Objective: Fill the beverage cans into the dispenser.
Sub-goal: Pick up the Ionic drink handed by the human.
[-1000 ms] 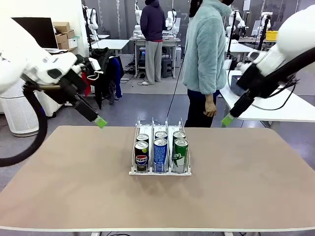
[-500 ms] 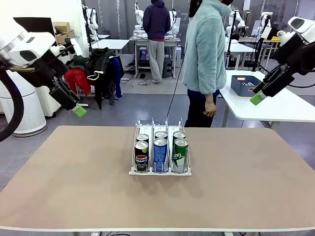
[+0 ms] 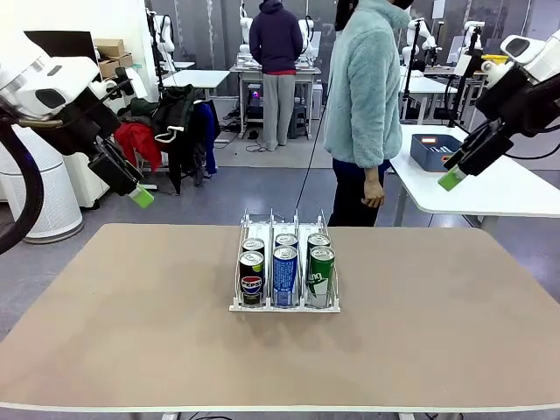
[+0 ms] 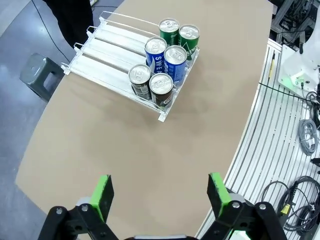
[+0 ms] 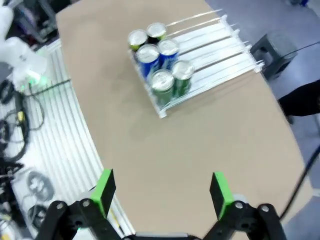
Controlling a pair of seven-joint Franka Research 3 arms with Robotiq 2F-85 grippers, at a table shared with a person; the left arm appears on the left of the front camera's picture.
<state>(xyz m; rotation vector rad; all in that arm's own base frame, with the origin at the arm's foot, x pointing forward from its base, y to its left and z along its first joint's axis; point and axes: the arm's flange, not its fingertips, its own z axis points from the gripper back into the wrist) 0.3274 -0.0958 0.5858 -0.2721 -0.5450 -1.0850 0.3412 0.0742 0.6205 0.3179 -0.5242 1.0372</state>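
- Hovering high, your left gripper [image 4: 160, 194] and right gripper [image 5: 162, 190] stand empty, jaws apart.
- Upright cans [image 3: 285, 273] sit in the dispenser [image 3: 284, 309] midway between them, neither arm nearer.

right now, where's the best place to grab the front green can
Probably its upper body just under the silver top, coming straight down from above. The front green can stands upright in the dispenser, with the front blue can close beside it, the rear green can behind and the lip in front.
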